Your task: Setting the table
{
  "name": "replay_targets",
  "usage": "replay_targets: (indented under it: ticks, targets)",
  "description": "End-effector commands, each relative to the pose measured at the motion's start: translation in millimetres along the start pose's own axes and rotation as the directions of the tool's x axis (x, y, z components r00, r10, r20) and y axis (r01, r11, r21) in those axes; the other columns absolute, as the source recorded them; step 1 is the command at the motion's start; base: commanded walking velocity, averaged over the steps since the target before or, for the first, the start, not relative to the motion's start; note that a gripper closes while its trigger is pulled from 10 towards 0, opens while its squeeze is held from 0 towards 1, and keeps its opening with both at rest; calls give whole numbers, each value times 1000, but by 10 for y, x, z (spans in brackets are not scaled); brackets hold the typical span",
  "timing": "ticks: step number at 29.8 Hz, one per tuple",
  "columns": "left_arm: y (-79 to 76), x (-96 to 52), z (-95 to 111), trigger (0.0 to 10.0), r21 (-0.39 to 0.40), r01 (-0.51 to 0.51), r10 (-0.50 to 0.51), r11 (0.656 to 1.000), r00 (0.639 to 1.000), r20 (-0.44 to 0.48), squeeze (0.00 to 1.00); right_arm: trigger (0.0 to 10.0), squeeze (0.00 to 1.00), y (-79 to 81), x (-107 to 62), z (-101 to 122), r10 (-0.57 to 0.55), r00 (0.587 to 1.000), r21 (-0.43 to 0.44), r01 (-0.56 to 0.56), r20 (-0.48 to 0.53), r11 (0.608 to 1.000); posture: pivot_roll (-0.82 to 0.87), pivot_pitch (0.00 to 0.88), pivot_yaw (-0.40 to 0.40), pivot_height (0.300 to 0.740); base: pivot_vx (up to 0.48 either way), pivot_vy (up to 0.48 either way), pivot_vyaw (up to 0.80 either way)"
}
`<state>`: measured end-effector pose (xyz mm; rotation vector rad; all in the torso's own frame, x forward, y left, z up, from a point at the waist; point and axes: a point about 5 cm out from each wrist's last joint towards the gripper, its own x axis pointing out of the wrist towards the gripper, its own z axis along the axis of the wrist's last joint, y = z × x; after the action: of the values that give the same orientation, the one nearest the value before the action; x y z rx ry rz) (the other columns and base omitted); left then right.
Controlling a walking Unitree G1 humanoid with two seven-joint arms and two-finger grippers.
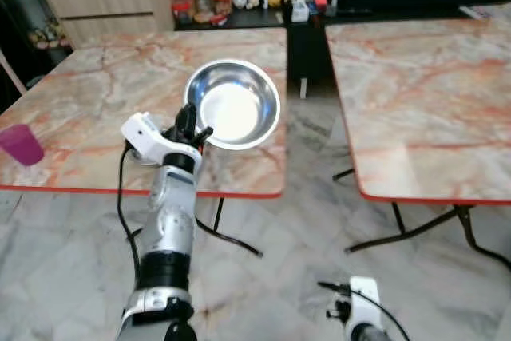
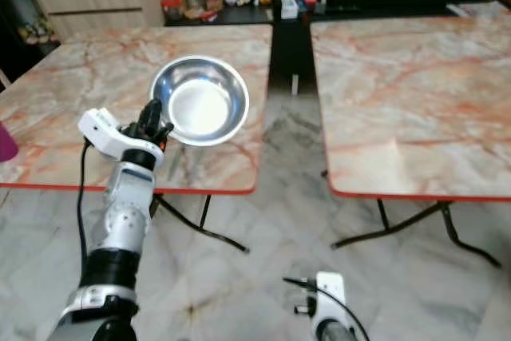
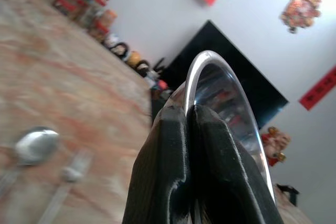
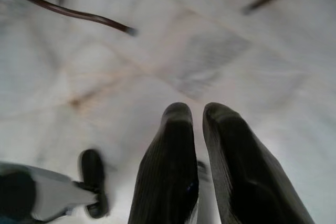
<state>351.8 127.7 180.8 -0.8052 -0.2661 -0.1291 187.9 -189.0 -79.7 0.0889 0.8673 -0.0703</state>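
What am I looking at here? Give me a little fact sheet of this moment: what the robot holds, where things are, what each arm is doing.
Held item: steel bowl, tilted, pinched at its rim
Holding arm: left gripper, fingers shut on the rim, raised above the near edge of the left table
Other arm: right gripper, hanging low over the marble floor, fingers close together, holding nothing
On left table: purple cup near its left edge; a spoon and a blurred fork
Right table: bare marble-pattern top
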Motion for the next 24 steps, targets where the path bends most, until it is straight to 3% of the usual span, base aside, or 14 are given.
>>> replay_targets:
  ticks: [1, 24]
  targets:
    - [-36, 21, 57, 10000, -3, 6, -6, 1000, 1000, 29, 0, 10000, 0, 70, 14, 37, 12, 1000, 15, -13, 16, 1000, -33, 0, 53, 714, 0, -341, 0]
    - [-46, 4, 60, 10000, 1, 7, -7, 1000, 1000, 25, 0, 10000, 0, 87, 11, 17, 13, 1000, 17, -14, 13, 1000, -29, 2, 59, 714, 0, -338, 0]
